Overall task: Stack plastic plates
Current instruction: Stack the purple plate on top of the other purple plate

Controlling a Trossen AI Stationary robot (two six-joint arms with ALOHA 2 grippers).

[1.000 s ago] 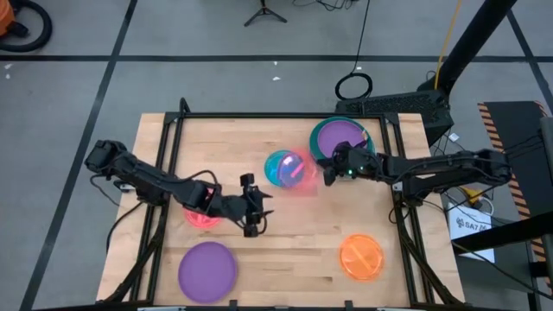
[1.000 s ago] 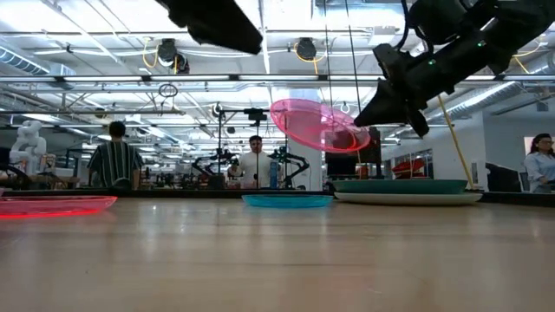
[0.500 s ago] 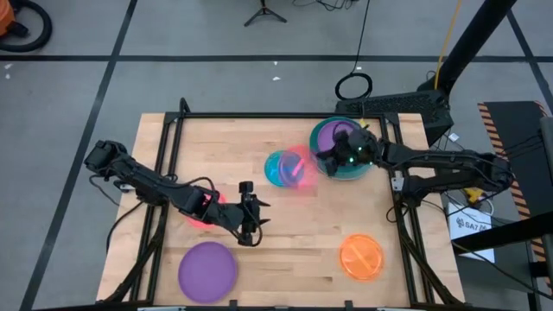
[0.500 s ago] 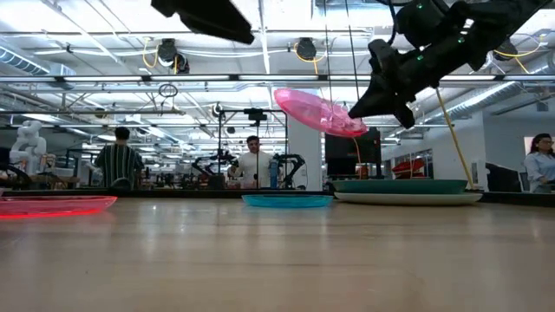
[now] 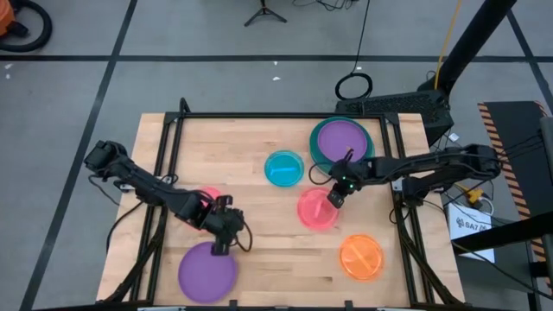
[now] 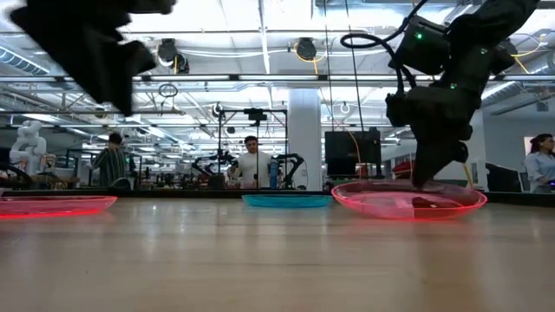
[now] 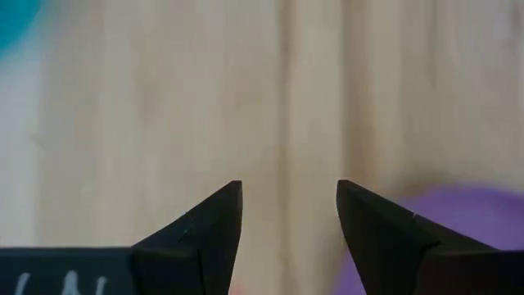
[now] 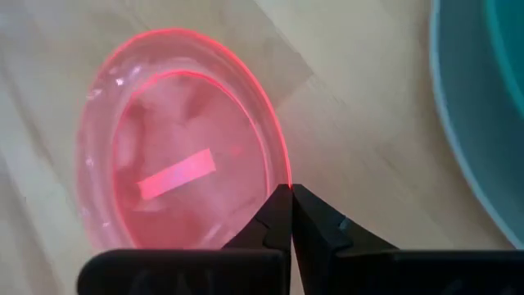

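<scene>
So the right gripper (image 5: pixel 331 198) is down at the edge of a pink-red plate (image 5: pixel 316 210) tilted with one edge still off the desk (image 5: pixel 259 233) right of centre. Its fingers (image 8: pixel 286 215) are pressed together, and the wrist view puts them right at the plate's rim, so it looks like they're pinching it.

The left gripper (image 5: pixel 216 248) hangs over the near-left part of the desk, just at the far edge of a purple plate (image 5: pixel 207 270), fingers (image 7: pixel 214 225) spread with nothing between them.

The other plates:
- second pink-red plate (image 5: pixel 207 197) on the left, mostly hidden under the left arm
- small cyan plate (image 5: pixel 283 168) around the middle, farther back
- another purple plate (image 5: pixel 340 139) sitting in a dark green plate (image 5: pixel 367 138) at the far right
- orange plate (image 5: pixel 361 257) at the near right

People are standing in the room behind, seen in the low view.
</scene>
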